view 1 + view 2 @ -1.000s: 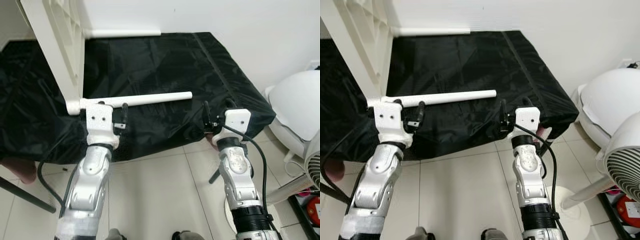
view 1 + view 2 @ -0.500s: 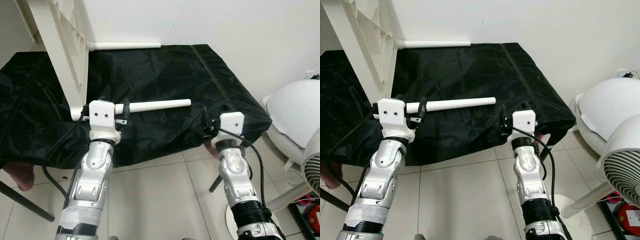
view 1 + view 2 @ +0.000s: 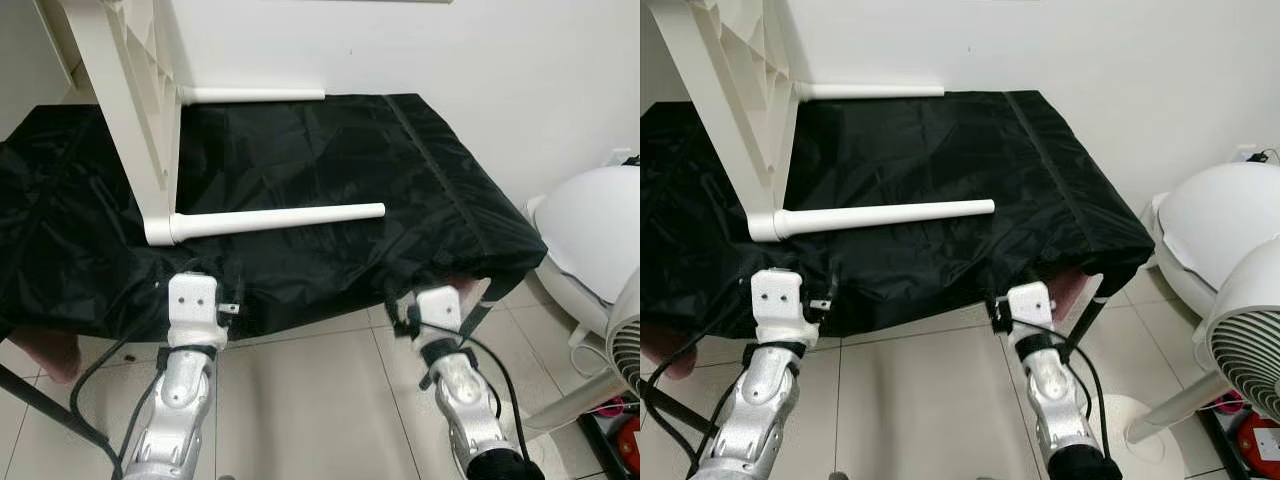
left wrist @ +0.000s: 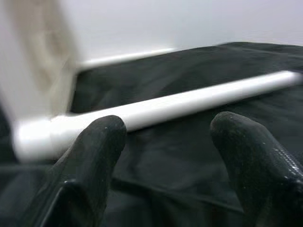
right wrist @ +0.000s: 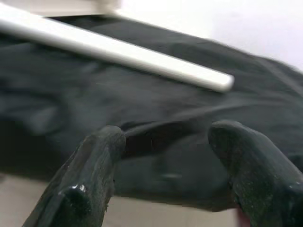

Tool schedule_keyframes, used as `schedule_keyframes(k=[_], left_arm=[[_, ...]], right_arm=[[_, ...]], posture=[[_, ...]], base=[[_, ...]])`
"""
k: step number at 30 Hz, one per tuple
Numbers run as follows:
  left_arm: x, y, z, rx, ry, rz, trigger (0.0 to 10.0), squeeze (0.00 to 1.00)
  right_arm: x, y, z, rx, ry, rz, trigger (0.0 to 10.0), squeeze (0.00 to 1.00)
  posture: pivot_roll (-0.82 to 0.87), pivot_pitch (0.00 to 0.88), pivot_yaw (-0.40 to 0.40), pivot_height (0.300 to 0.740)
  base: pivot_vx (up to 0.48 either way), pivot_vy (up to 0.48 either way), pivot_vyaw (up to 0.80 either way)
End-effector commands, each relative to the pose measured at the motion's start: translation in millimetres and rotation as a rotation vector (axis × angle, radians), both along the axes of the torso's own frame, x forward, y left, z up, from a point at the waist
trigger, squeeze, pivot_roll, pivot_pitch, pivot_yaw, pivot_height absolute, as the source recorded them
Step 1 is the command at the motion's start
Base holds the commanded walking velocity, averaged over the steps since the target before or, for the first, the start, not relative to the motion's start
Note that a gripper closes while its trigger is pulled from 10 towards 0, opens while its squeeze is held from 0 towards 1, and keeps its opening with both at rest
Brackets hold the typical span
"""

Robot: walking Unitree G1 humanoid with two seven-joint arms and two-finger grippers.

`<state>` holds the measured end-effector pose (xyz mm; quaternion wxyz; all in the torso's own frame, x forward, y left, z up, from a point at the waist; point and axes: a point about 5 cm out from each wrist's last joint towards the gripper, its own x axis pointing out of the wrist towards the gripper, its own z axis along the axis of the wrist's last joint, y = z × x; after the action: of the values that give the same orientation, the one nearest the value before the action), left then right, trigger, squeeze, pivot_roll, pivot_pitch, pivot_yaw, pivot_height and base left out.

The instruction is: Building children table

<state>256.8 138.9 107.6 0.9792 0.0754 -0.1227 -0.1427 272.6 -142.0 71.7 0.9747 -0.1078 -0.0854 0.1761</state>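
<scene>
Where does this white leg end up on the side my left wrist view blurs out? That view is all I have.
Observer: The white leg joins the corner of the white tabletop, which stands on edge on the black cloth.
Operator: Is the left gripper on the leg?
Observer: No, the left gripper is open at the cloth's near edge, short of the leg.
Operator: And the right gripper?
Observer: The right gripper is open, low by the cloth's front right corner.

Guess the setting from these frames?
Likely a room in a home, used as a makeshift assembly spot: tiled floor, a standing fan by the wall, and a white table top with a leg lying on a black-covered surface.
</scene>
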Motion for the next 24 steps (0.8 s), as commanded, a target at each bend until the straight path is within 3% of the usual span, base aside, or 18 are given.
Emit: schedule_keyframes(k=[1,7,18,19,20,22,24], left_arm=[[-3.8,-9.9,-1.4,0.041,0.008,-0.144,10.0,0.00],[2.1,-9.1,7.3,-0.001,-0.015,-0.111,10.0,0.00],[1.0,-9.1,3.6,-0.014,-0.018,-0.099,10.0,0.00],[5.7,-9.4,6.2,-0.017,0.001,-0.064,10.0,0.00],[5.7,-9.4,6.2,-0.017,0.001,-0.064,10.0,0.00],[15.0,-11.0,17.5,-0.029,0.018,0.023,10.0,0.00],[18.0,-10.9,22.7,-0.057,0.025,0.059,10.0,0.00]], right_arm=[[0.0,-0.4,1.5,0.005,-0.006,0.020,10.0,0.00],[7.5,-3.7,11.5,0.032,-0.037,-0.009,10.0,0.00],[7.8,-7.5,14.0,0.073,-0.065,-0.031,10.0,0.00],[13.2,-14.1,19.7,0.124,-0.065,-0.116,10.0,0.00],[13.2,-14.1,19.7,0.124,-0.065,-0.116,10.0,0.00],[23.5,-29.1,32.3,0.192,-0.076,-0.311,10.0,0.00],[26.1,-33.1,37.6,0.222,-0.083,-0.369,10.0,0.00]], posture=[[-0.12,0.011,0.024,0.740],[-0.13,0.015,0.026,0.740],[-0.13,0.027,0.019,0.740],[-0.12,0.029,0.016,0.740],[-0.12,0.029,0.016,0.740],[-0.12,0.032,0.015,0.740],[-0.12,0.032,0.015,0.740]], base=[[0.000,0.000,0.00],[0.000,0.000,0.00],[0.000,0.000,0.00],[0.000,0.000,0.00],[0.000,0.000,0.00],[0.000,0.000,0.00],[0.000,0.000,0.00]])
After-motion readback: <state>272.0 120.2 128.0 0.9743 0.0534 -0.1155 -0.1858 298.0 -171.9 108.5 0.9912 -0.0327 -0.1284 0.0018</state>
